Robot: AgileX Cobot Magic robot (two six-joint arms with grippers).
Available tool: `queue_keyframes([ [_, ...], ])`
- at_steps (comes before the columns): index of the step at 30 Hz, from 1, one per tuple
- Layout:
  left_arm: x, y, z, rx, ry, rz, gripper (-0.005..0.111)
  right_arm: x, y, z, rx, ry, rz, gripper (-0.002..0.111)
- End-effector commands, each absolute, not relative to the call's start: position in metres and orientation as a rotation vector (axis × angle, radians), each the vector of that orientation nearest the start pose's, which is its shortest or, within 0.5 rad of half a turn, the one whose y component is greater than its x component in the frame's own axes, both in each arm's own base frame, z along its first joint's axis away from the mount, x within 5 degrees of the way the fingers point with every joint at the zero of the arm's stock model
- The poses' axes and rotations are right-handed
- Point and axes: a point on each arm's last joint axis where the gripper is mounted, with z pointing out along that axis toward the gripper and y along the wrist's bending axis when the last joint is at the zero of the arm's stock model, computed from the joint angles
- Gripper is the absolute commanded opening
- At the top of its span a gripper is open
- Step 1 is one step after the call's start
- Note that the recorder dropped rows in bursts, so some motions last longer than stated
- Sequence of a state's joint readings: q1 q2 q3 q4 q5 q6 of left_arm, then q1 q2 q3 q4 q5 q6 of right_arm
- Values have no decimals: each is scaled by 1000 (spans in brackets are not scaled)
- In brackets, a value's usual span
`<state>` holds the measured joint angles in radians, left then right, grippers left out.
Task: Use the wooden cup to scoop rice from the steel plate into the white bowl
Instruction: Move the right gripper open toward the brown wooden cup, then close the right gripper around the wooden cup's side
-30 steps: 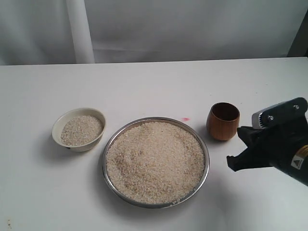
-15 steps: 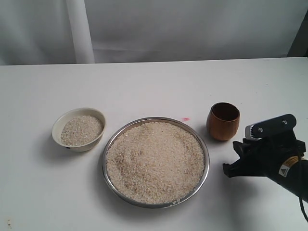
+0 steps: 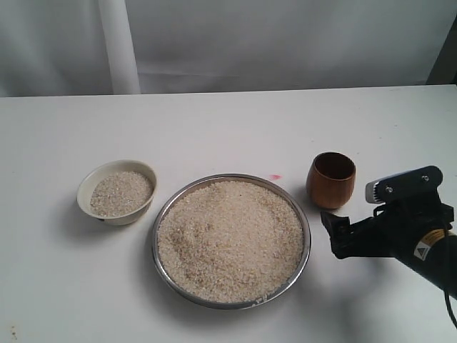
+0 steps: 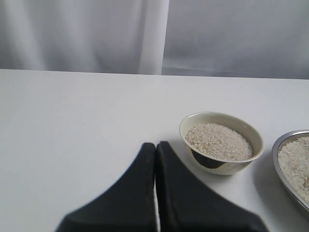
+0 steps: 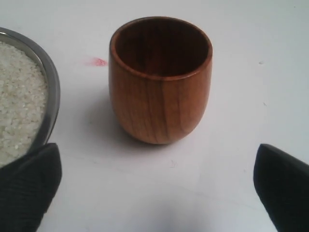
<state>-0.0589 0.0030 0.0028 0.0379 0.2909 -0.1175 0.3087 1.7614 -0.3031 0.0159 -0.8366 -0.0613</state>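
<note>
Slides the right pincer (image 3: 334, 236) closer to the cup (image 3: 331, 179), right of middle, wide open and empty. Keeps the left pincer (image 4: 155, 146) shut, empty. Looks ready to grab.

The steel plate (image 3: 308, 239) is lying flat, holding a broad heap of beige rice (image 3: 230, 239). The white bowl (image 3: 114, 216) is sitting just left of it, partly filled with grains. The reddish wooden cup (image 3: 330, 184) is standing upright, empty, near the plate's right rim.
</note>
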Motion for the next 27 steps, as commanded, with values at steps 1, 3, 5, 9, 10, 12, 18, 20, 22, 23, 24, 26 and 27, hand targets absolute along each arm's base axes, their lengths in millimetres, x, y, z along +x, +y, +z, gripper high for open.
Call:
queue_keyframes([
  [1,55,-3,187,-30,1770,-102,0,231,71,106,-360,2051,155,104],
  [3,55,-3,187,-32,1770,-104,0,232,72,109,-355,2023,157,104],
  [5,55,-3,187,-32,1770,-104,0,235,73,111,-351,2004,159,104],
  [9,55,-3,187,-32,1770,-104,0,244,75,109,-348,1998,161,104],
  [10,55,-3,187,-32,1770,-104,0,246,76,107,-349,1999,161,104],
  [12,55,-3,187,-32,1770,-104,0,251,78,104,-346,1985,162,104],
  [18,55,-3,187,-30,1770,-102,0,265,82,96,-339,1943,167,104],
  [20,55,-3,187,-30,1770,-102,0,271,84,92,-339,1940,167,104],
  [22,55,-3,187,-30,1770,-102,0,277,86,89,-338,1939,167,103],
  [23,55,-3,187,-30,1770,-102,0,280,87,88,-338,1935,167,103],
  [24,55,-3,187,-30,1770,-102,0,282,87,87,-330,1930,165,103],
  [26,55,-3,187,-30,1770,-102,0,287,88,85,-322,1924,162,103],
  [27,55,-3,187,-32,1770,-104,0,289,88,84,-320,1926,161,103],
])
